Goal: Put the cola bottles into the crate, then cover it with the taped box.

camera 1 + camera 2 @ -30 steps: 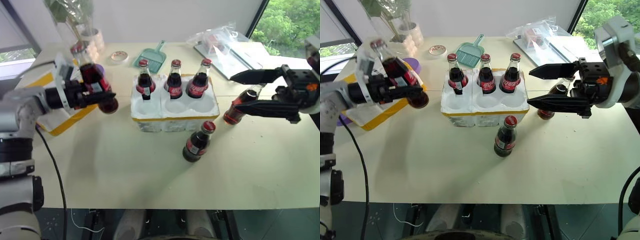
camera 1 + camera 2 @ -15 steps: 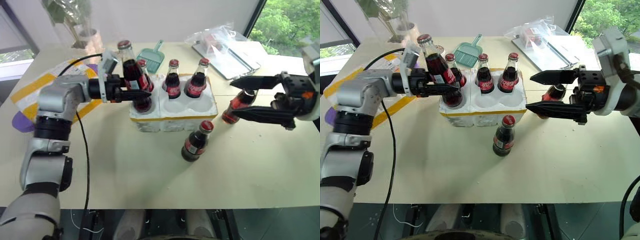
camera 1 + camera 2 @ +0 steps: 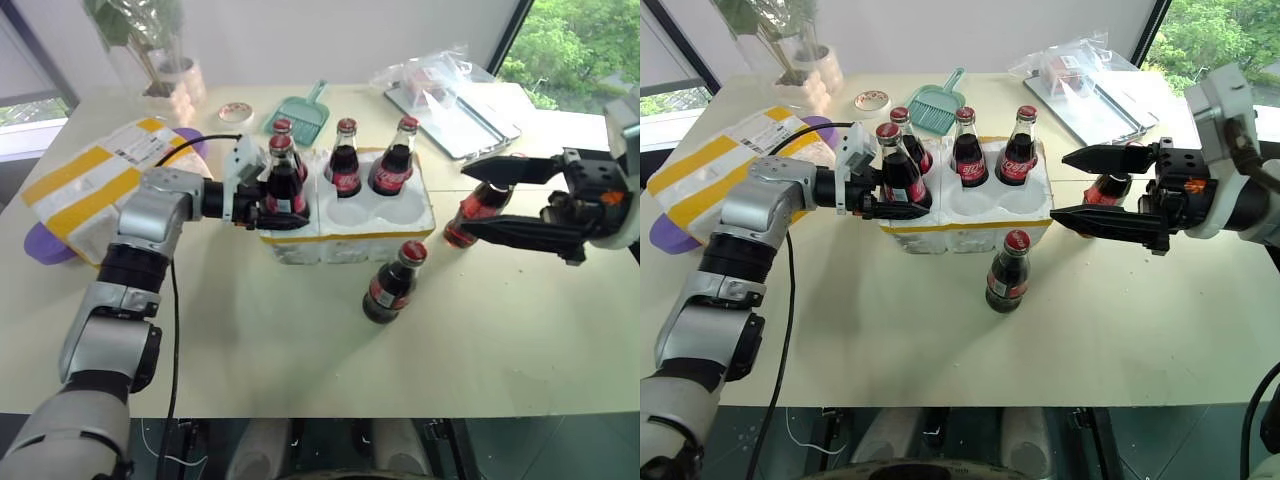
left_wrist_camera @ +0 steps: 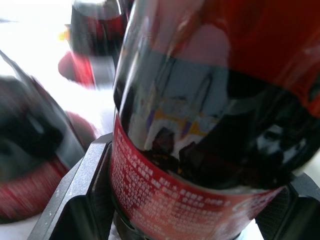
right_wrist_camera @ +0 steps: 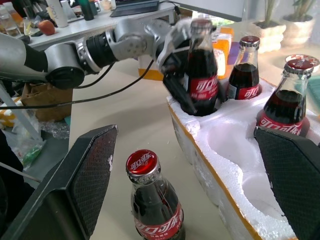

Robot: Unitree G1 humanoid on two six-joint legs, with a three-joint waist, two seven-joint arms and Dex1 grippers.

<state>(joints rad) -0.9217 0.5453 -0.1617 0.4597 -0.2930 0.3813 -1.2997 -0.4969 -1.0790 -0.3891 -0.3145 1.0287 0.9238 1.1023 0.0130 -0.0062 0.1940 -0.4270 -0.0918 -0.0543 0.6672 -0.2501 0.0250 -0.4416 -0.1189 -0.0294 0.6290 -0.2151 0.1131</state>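
- Left gripper point(image 3: 902, 198) clamps a cola bottle point(image 3: 896, 170) by its body, with the bottle upright and its base down in the front-left well of the crate point(image 3: 970, 218).
- Its black fingers point(image 4: 82, 192) press against both sides of the red label.
- Right gripper point(image 3: 1080, 186) hangs above the table point(image 3: 940, 340) to the right of the crate, its two fingers spread wide and holding nothing.
- Three more bottles stand in the crate's back row: back-left bottle point(image 3: 908, 135), back-middle bottle point(image 3: 967, 150), back-right bottle point(image 3: 1019, 148).
- The front-middle and front-right wells hold no bottle.
- One loose bottle point(image 3: 1007, 274) stands upright on the table just in front of the crate.
- Another bottle point(image 3: 480, 208) stands to the right of the crate, seen between the right gripper's open fingers, not touched.
- The taped box point(image 3: 85, 185) lies on the table's left side, well apart from the crate.
- A green dustpan point(image 3: 304, 113) lies behind the crate.
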